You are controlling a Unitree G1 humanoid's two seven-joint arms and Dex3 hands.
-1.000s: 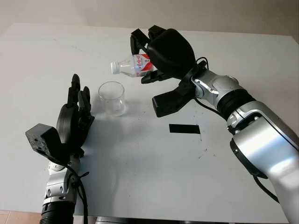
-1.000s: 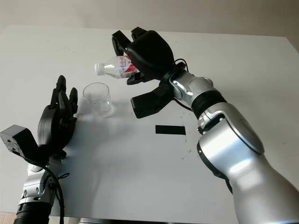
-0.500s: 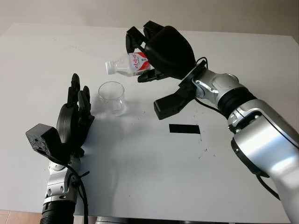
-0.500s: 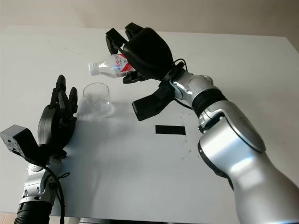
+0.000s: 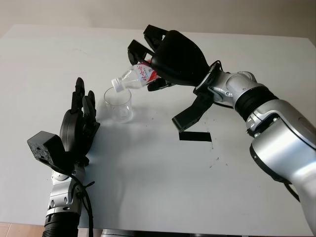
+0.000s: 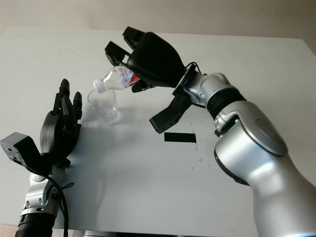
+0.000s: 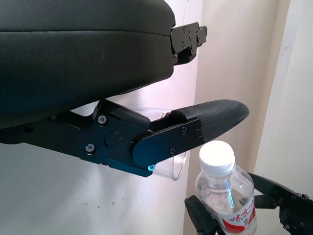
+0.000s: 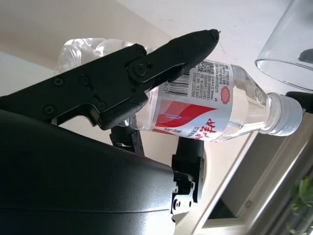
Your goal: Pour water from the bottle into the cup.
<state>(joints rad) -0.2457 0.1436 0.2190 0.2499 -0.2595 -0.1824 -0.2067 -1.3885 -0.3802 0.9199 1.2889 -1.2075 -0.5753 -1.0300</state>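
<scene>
Right hand (image 5: 170, 61) tilts bottle (image 5: 134, 78) downward.

you're looking at what reads as a robot test room or lab rather than a home: a plain white table (image 5: 148, 187) stands against a bare beige wall (image 6: 207, 15), with a strip of black tape (image 5: 195, 137) stuck on its surface like a placement mark. the tabletop carries small dark specks and scuffs, and your left wrist view shows the same bare wall (image 7: 234, 58) with a pale upright edge beside it. little domestic or decorative sits around the table beyond a green leafy plant, so you can only call it a sparse indoor workspace.
</scene>
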